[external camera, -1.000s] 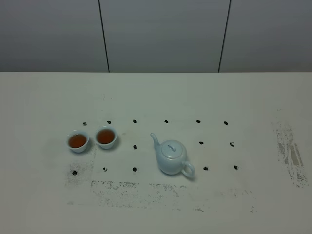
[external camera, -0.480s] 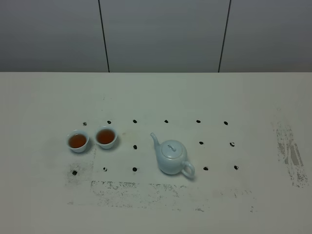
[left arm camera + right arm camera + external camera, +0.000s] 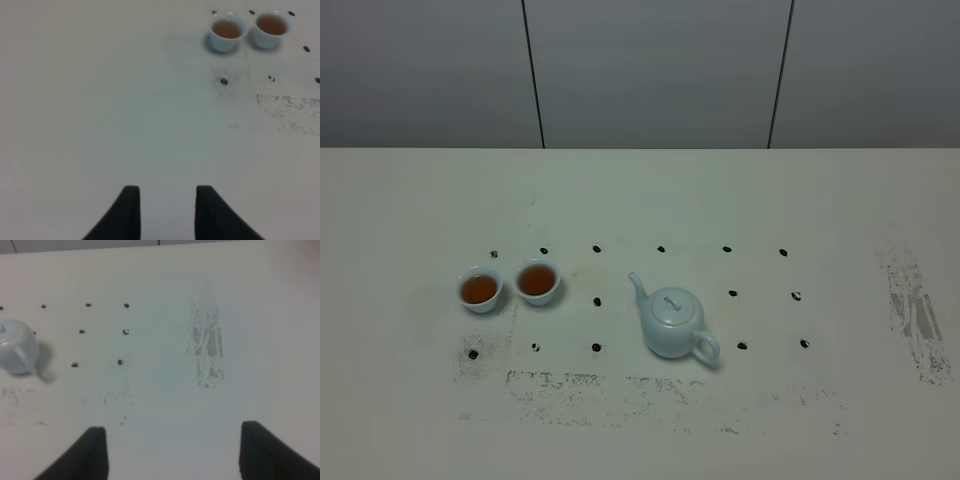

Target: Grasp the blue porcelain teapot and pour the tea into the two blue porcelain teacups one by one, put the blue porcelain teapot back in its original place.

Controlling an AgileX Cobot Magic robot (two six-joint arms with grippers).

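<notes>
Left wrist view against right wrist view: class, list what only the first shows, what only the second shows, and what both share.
Only the left wrist view shows the two teacups, both holding brown tea, and the left gripper, open. Only the right wrist view shows the teapot, cut off at the picture's edge, a scuffed patch on the table, and the right gripper, open wide. Both show the white table with black dot marks, and neither gripper holds anything.
</notes>
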